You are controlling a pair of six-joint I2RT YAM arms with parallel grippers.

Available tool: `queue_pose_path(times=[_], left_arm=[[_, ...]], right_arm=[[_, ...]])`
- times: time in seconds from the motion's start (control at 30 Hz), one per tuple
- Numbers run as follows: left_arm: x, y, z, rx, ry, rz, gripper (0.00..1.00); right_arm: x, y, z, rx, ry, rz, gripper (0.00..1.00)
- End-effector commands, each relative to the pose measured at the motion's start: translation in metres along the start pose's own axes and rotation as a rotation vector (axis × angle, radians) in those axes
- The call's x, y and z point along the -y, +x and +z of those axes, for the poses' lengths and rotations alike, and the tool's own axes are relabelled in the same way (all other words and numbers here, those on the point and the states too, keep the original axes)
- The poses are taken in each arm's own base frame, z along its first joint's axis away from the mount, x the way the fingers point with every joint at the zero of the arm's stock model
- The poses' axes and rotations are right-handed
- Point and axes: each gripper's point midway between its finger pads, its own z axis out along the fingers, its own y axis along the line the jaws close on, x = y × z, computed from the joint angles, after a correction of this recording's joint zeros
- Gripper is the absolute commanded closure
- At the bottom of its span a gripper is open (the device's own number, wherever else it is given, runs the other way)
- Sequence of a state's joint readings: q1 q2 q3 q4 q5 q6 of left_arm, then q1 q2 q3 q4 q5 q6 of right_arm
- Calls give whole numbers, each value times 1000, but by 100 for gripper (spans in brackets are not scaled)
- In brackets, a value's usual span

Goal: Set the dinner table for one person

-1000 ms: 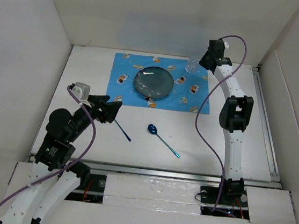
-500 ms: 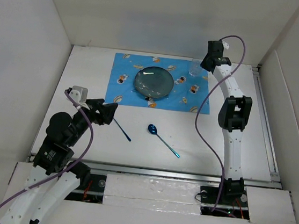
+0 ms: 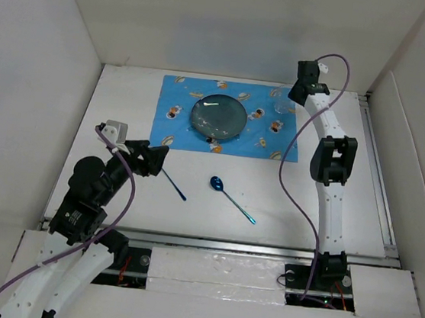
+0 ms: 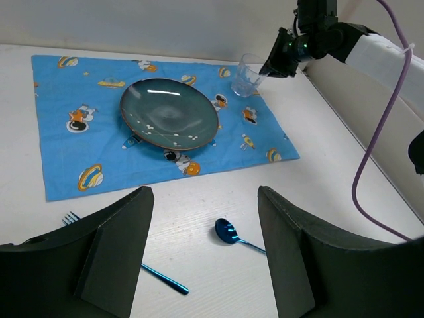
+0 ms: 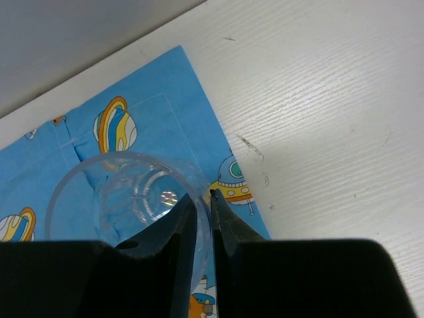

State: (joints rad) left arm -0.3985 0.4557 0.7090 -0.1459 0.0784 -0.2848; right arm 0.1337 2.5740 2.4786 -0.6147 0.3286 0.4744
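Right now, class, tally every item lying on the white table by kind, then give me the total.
plate: 1
glass: 1
fork: 1
spoon: 1
placemat: 1
Total: 5

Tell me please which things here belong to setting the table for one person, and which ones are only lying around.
Belong to the job: dinner table, blue placemat, plate, glass, fork, spoon.

Only standing around: purple cable, white side walls.
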Motion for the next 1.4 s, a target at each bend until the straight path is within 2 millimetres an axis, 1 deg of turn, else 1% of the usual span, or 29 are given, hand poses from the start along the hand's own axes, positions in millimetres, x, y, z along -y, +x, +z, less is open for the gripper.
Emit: queue_pose_path(times=[0.0,0.1,0.13,0.2,0.23,0.3,0.33,0.37,0.4,0.43,0.47,0.5,0.53,0.57,0.6,0.63,0.67,0.7,0.73,0.77,0.8,0.83,0.87,0.9,0.97,1.0,1.07,1.23,1.37], left_arm=[[7,-15,2,51,30,17,39],[5,-12,4,40,21,15,39],[5,-12,5,36,21,15,39],[6,-14,5,42,23,15,39],[6,-12,7,36,21,13,39],[5,-11,7,30,21,13,39],[6,-11,6,31,21,15,40],[5,-12,5,34,18,13,41],[5,-13,5,40,15,12,43],[5,-14,5,42,14,12,51],[5,-14,3,44,14,12,61],[5,-15,2,47,15,12,72],[5,-17,0,56,16,10,94],[6,-17,-1,56,16,9,100],[6,-17,-1,56,16,9,100],[5,-16,-1,51,14,6,100],[5,-16,-2,53,15,6,100],[7,-18,-3,58,20,6,100],[7,-19,-4,64,22,5,100],[7,-20,-4,68,20,3,100],[7,-20,-4,70,18,2,94],[6,-19,-4,65,14,0,91],[7,-20,-5,68,20,0,85],[7,-19,-5,65,24,0,84],[9,-21,-6,73,29,-3,82],[8,-20,-5,71,25,-3,82],[8,-18,-4,58,25,-3,82],[8,-16,-2,49,23,-3,81],[9,-17,-2,51,29,-3,81]], right_arm=[[-2,-29,-9,74,-16,24,71],[-8,-37,-19,92,-49,37,58],[-7,-34,-20,83,-51,34,57],[-13,-53,-40,118,-91,46,52],[-11,-50,-44,110,-91,42,51],[-17,-78,-77,165,-140,60,47],[-12,-67,-81,139,-139,47,46],[-12,-69,-93,140,-162,48,46],[-14,-96,-132,211,-210,70,52],[-18,-95,-150,221,-240,65,61],[-16,-46,-151,131,-275,29,69],[-27,-75,-202,245,-383,57,78],[-28,-63,-220,251,-425,51,84],[-28,4,-235,184,-500,17,96],[-28,-13,-258,232,-528,30,96],[-31,54,-271,151,-602,-10,100],[-31,55,-272,150,-603,-11,100],[-32,65,-289,155,-656,-32,100],[-38,93,-300,94,-726,-74,100],[-41,142,-306,3,-751,-129,99],[-43,164,-312,-35,-769,-159,92],[-43,188,-316,-82,-774,-198,80],[-48,219,-328,-135,-786,-255,62],[-44,239,-329,-171,-762,-280,54],[-38,260,-329,-169,-709,-323,38],[-38,275,-334,-190,-697,-326,37],[-26,293,-326,-212,-629,-365,33],[-23,325,-324,-237,-558,-446,33],[-22,351,-323,-258,-509,-537,38]])
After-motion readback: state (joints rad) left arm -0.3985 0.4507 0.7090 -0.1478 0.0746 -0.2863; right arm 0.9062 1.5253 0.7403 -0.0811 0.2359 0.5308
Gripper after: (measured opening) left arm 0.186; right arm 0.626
